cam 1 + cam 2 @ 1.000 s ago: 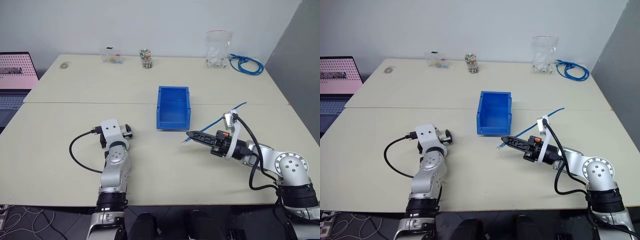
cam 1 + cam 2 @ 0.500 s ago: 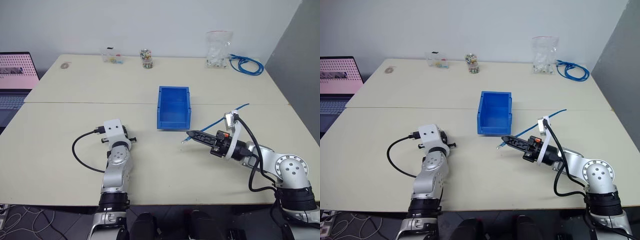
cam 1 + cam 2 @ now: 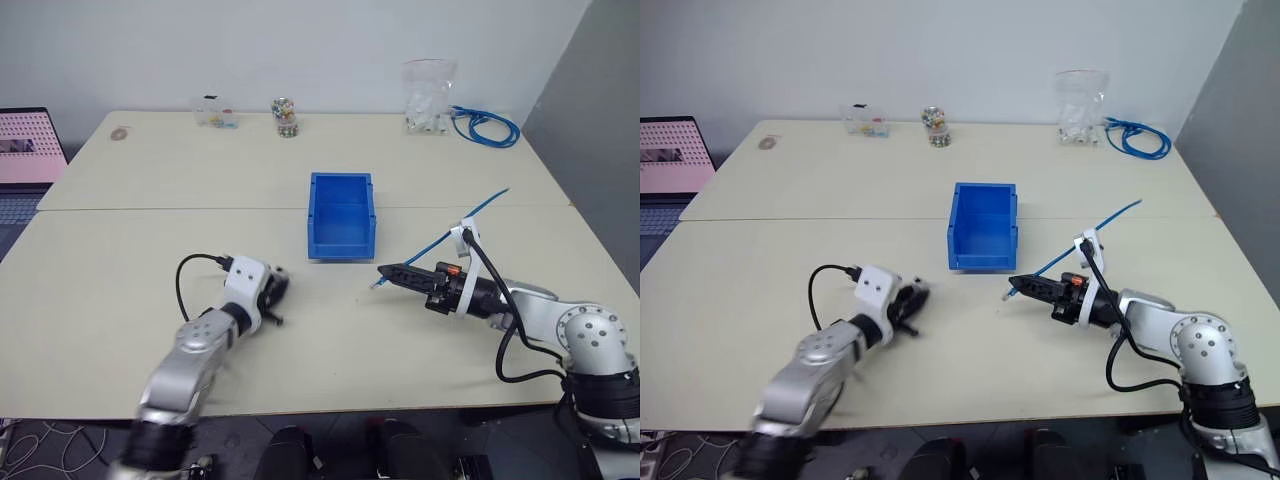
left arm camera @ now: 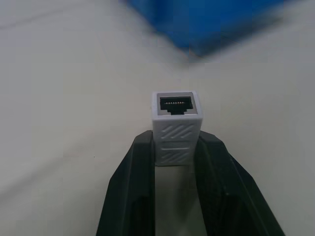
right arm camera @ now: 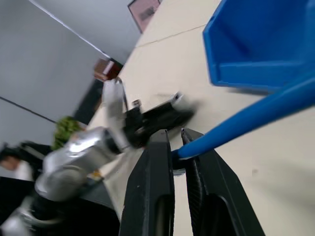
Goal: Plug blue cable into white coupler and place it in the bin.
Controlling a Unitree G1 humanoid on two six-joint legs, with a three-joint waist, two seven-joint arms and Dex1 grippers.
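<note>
Coupler's in hand, basically. In my left wrist view the white coupler (image 4: 176, 132) sits pinched between the two black fingers (image 4: 132, 191) of the left gripper (image 3: 276, 296), socket end sticking out past the tips with the little gold contacts facing me. In the head view that gripper is in the lower left-centre of the frame, just over the table (image 3: 120, 280), and it's too blurry there for me to make out the coupler itself.

Right gripper (image 3: 390, 273) is in the lower right-centre, pointing toward the left of the frame. Its fingers (image 5: 156, 172) are clamped on the blue cable (image 3: 450, 232) near one end. A short bit pokes out past the tips, and the rest of the cable runs up and away toward the upper right, hanging free in the air.

The bin (image 3: 340, 213) sits mid-frame, above and between the two grippers and apart from both. I can't see anything in it.

Along the far edge of the table I can see a clear bag (image 3: 427, 96) and a coiled blue cable bundle (image 3: 486, 126) in the upper right.
</note>
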